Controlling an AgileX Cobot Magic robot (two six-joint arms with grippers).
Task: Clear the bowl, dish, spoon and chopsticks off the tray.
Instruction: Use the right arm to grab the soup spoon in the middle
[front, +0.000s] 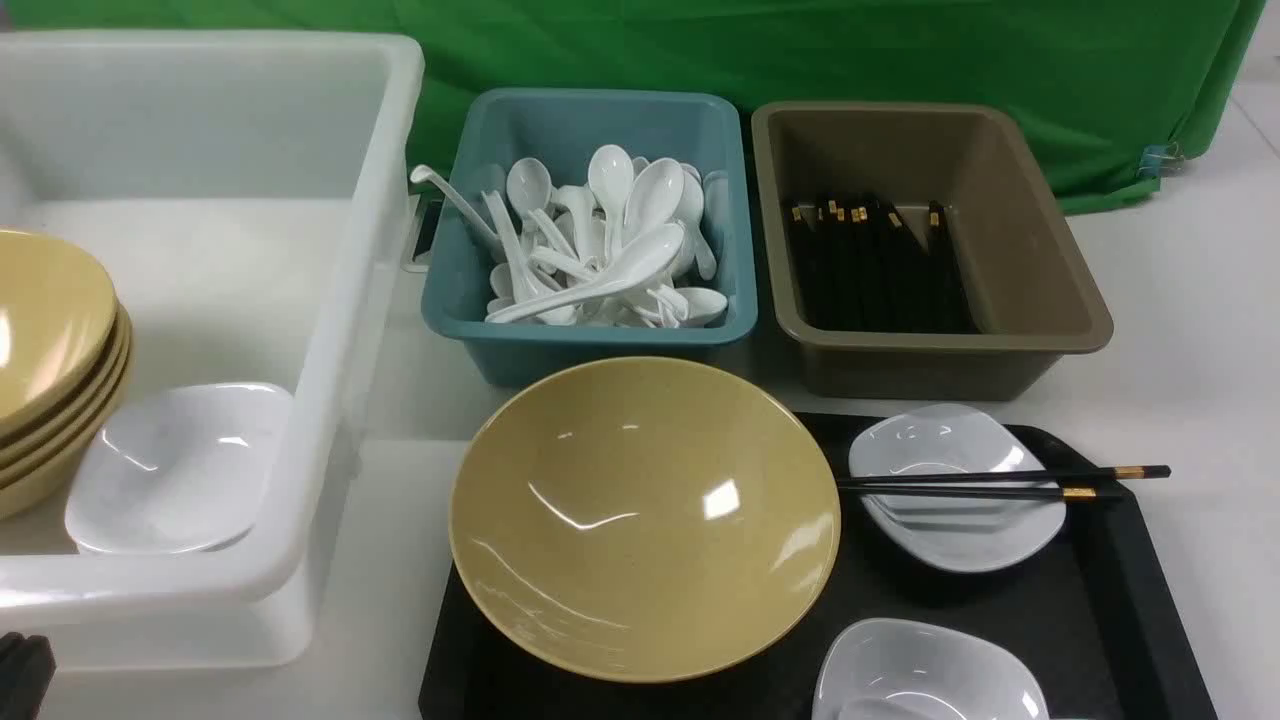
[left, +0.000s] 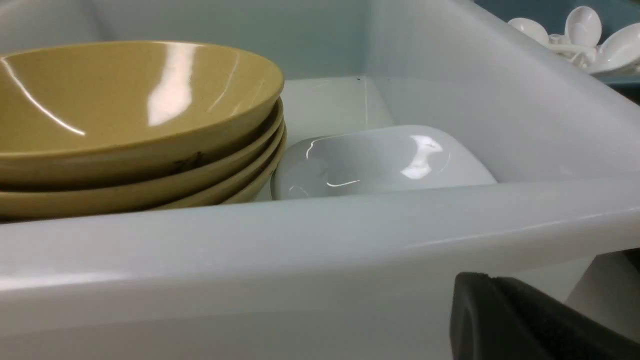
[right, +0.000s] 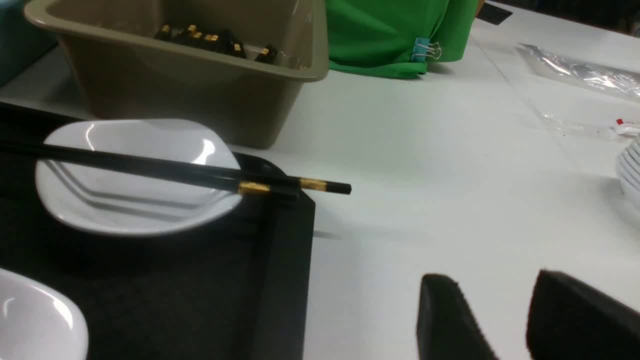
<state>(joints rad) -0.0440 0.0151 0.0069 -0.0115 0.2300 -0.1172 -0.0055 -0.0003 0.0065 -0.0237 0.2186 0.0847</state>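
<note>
Chopsticks (front: 1000, 484) rest across the white dish (front: 950, 540), thick ends over the rim of the tray (front: 1110, 600) (easy to pinch there); right pincer (right: 500, 305) half open, empty, left pincer (left: 500, 315) closed.

Matte black fingers (right: 450, 320), wedge-shaped, softly rounded edges

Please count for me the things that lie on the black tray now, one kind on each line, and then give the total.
Yellow bowl: 1
White dishes: 2
Black chopsticks: 2
Total: 5
</note>
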